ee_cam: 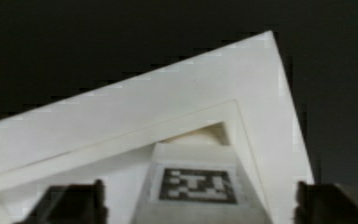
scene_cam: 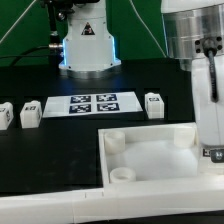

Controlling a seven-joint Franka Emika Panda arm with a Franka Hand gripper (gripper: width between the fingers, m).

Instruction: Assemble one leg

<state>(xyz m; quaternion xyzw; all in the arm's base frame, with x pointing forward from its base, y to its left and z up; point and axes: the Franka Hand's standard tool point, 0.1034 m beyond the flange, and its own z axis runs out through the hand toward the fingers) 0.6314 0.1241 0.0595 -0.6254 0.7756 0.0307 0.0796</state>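
Note:
In the wrist view a small white leg [ee_cam: 194, 158] with a black-and-white tag [ee_cam: 195, 183] stands between my gripper's [ee_cam: 199, 192] two dark fingers [ee_cam: 73, 205], with a gap on each side. The jaws are open. The leg is over a corner of the large white panel [ee_cam: 247, 90]. In the exterior view my gripper [scene_cam: 212, 150] hangs low at the panel's [scene_cam: 150, 150] right side and hides that leg. Other legs stand on the black table: one [scene_cam: 153, 103] right of the marker board, two [scene_cam: 30, 111] [scene_cam: 4, 114] at the exterior view's left.
The marker board [scene_cam: 95, 103] lies flat at the table's middle. The robot base [scene_cam: 88, 45] stands behind it. The panel has round sockets [scene_cam: 122, 174] near its corners. A white strip [scene_cam: 50, 205] runs along the front edge.

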